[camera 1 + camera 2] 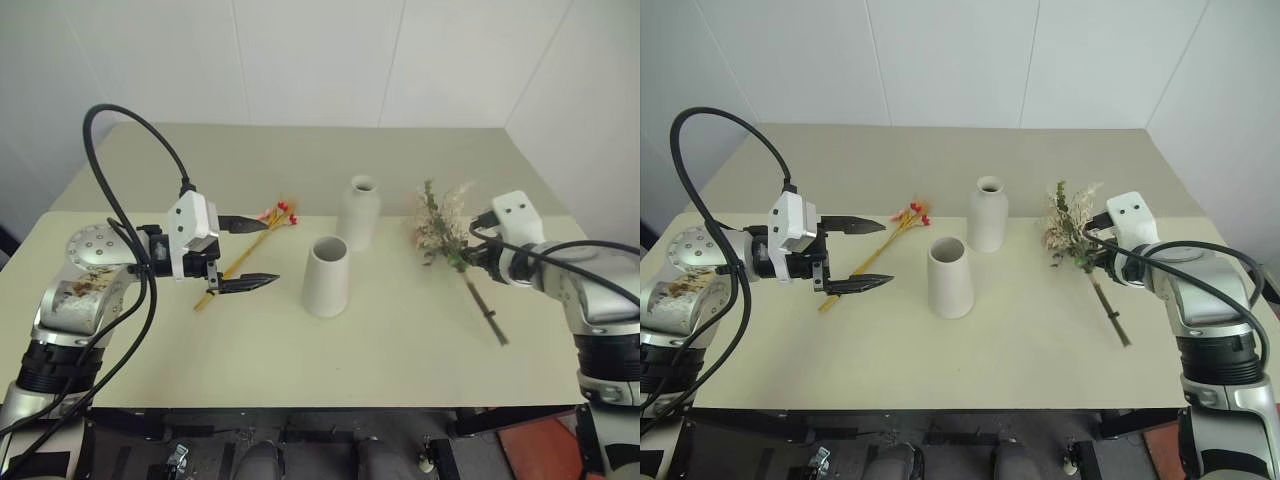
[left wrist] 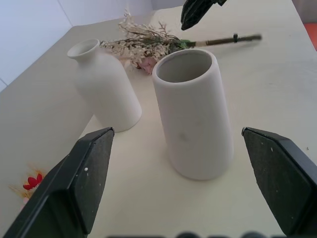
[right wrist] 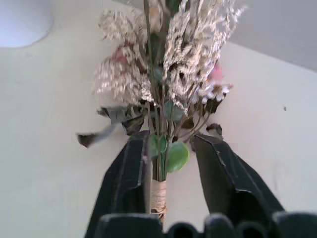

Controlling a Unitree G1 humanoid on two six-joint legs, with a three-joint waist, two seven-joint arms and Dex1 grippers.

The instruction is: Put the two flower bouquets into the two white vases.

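A: Bouquets, two. Item one, the rose bunch [image 3: 163,99]: where, and which way does it run?

B: Beneath the right gripper's [image 3: 171,158] fingers [image 3: 130,173], which are apart above the wrapped stem just below the green leaves. Long axis runs from the cream sprigs, pointing toward the far edge of the bench [image 1: 400,380], back along the dark stem toward the near edge.

A: Item two, the wheat bunch [image 1: 248,255]?

B: Lies flat on the bench, passing beneath the left gripper's [image 1: 255,253] fingers [image 1: 245,283], which are spread wide with nothing in them. Red flowers sit beside the far finger.

A: Vases?

B: Cone vase [image 2: 195,116] stands directly ahead of the left fingers, bottle vase [image 2: 106,84] just beyond it, apart. The rose bunch's flower head lies between the vases and the right fingers.
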